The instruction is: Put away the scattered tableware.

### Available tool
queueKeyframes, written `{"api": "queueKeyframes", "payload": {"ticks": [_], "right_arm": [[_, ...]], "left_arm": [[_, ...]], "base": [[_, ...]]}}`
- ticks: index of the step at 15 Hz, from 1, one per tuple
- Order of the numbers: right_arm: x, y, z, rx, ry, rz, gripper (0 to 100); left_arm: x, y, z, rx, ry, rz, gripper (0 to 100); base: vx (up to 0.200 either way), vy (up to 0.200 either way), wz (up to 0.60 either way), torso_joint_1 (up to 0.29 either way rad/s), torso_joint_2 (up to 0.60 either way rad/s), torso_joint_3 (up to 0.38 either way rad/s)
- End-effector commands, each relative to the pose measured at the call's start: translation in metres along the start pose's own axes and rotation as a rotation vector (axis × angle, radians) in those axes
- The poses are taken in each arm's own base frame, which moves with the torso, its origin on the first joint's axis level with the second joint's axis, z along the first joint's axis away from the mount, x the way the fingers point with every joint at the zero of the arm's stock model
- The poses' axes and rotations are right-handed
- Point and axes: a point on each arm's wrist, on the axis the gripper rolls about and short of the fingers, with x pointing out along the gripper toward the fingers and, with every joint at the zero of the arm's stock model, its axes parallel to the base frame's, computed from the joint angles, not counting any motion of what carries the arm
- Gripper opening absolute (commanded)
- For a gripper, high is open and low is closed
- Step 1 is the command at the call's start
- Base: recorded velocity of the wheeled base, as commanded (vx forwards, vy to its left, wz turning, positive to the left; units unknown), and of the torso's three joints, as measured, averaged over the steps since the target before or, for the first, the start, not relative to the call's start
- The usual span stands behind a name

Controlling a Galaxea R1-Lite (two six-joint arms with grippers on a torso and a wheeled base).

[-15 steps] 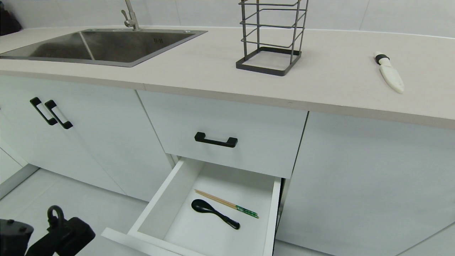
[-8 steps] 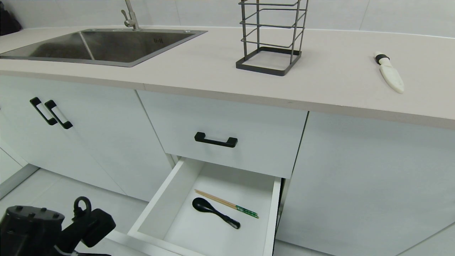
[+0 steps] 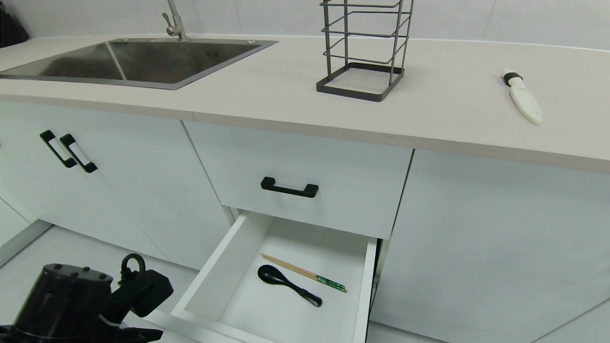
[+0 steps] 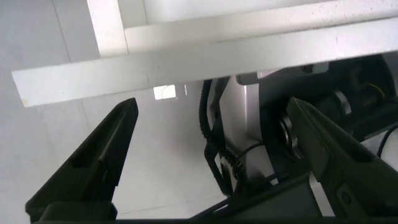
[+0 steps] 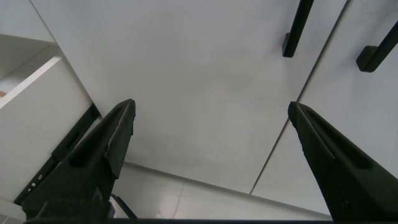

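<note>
The lower drawer [image 3: 224, 267] stands pulled out. Inside it lie a black spoon [image 3: 286, 284] and a pair of wooden chopsticks [image 3: 305, 273] with green tips. A white sheathed knife [image 3: 522, 96] with a black band rests on the countertop at the far right. My left arm [image 3: 71, 305] is low at the left, just beside the drawer's front corner. My left gripper [image 4: 212, 106] is open, with nothing between its fingers, and the drawer's white front edge [image 4: 186, 62] lies just beyond it. My right gripper [image 5: 211, 106] is open and faces white cabinet doors.
A dark wire rack [image 3: 364, 52] stands on the countertop [image 3: 267, 90], with a steel sink [image 3: 138, 59] and tap at the left. A shut drawer with a black handle [image 3: 289, 187] sits above the open one. Black door handles [image 5: 298, 28] show on the cabinet fronts.
My left arm has moved right, toward the open drawer's front left corner. The spoon, chopsticks and knife lie as before.
</note>
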Motion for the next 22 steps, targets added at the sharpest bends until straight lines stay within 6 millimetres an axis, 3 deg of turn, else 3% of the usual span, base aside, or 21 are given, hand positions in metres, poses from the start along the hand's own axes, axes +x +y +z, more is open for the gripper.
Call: {"api": "queueKeyframes", "payload": {"ticks": [1,22], "right_arm": [[0.0,0.0,0.0,0.0,0.002,0.0,100],[0.0,0.0,0.0,0.0,0.002,0.0,100]], "left_arm": [[0.007,0.001,0.003,0.0,0.005,0.001,100],[0.021,0.004,0.029,0.004,-0.066,0.021,100]], "base": [[0.0,0.0,0.0,0.0,0.0,0.0],[0.0,0.0,0.0,0.0,0.0,0.0]]}}
